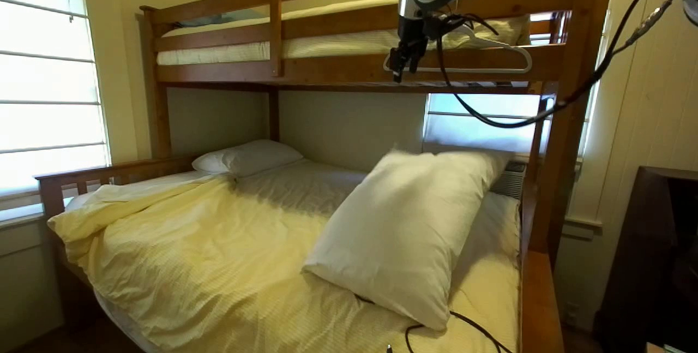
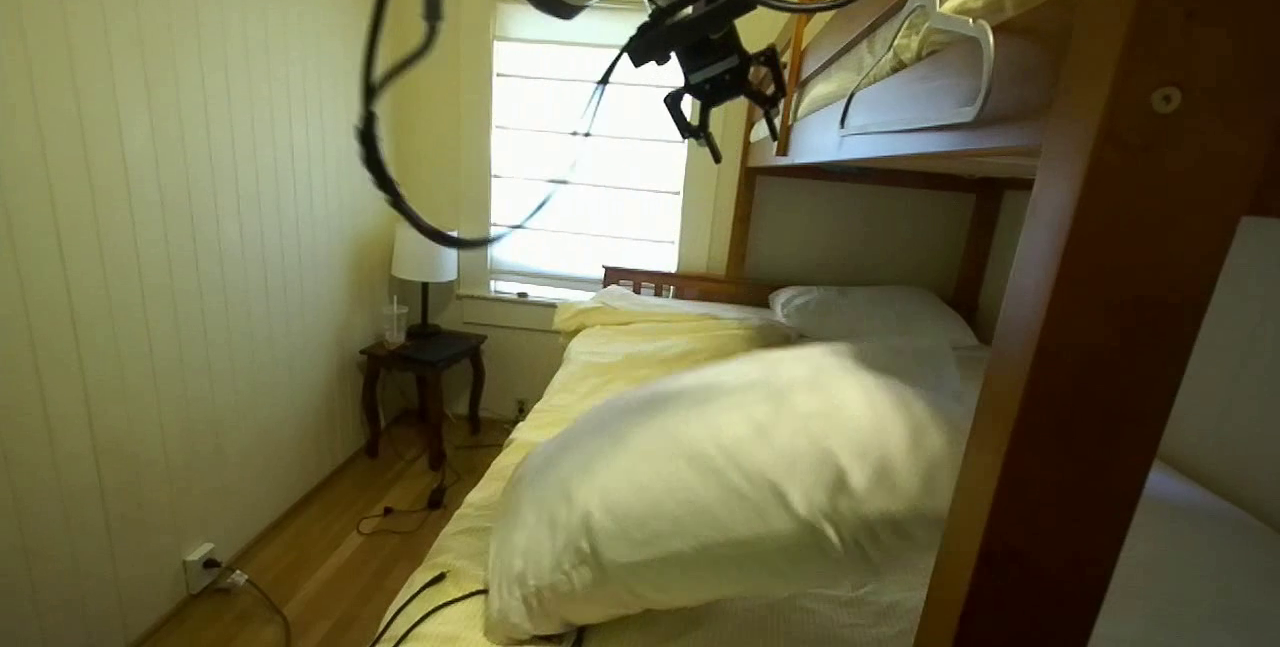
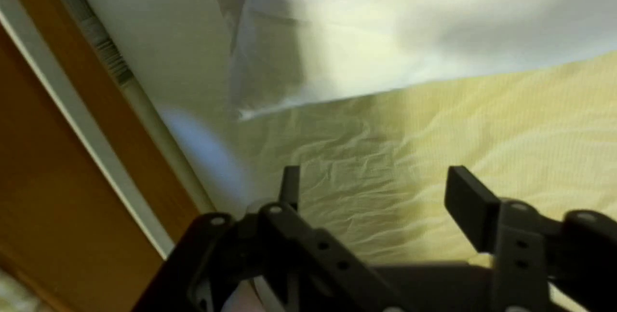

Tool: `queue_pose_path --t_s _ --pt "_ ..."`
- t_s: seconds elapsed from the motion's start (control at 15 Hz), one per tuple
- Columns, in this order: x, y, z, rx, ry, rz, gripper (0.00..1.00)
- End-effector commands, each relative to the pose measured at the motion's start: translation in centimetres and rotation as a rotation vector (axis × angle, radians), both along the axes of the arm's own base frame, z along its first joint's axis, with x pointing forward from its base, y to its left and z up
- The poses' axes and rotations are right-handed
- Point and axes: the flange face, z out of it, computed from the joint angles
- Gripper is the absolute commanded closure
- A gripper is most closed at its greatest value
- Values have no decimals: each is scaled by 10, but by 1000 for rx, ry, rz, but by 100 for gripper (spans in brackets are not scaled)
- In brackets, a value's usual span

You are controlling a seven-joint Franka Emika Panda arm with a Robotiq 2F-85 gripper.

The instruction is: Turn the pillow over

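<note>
Gripper (image 3: 373,182) in the foreground of the wrist view, lower edge, with its two black fingers spread apart; pale yellow bedspread (image 3: 487,128) shows through the gap. Across the upper right of that frame lies the large white pillow (image 3: 409,47), apart from the fingertips. Both exterior views place this pillow in the lower half of the frame, partly over the bedspread and blurred along its upper edge, with the gripper near the top. In an exterior view, a smaller pillow (image 1: 251,157) lies left of centre.
</note>
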Motion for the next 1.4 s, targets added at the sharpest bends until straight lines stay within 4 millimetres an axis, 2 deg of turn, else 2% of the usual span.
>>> queue_pose_path --t_s 0.0,0.33,0.47,0.53,0.67,0.87,1.07,1.33 --pt "-13 21 -36 123 114 -64 0" --pt "-13 18 -119 208 238 -143 0" --pt "-22 20 -142 256 291 -170 0" --pt "-9 18 -130 206 276 -145 0" --pt "-12 19 -146 221 306 -159 0" --pt "-13 19 -145 225 305 -161 0" --pt "-6 42 -185 175 333 -160 0" --pt "5 80 -255 143 349 -200 0"
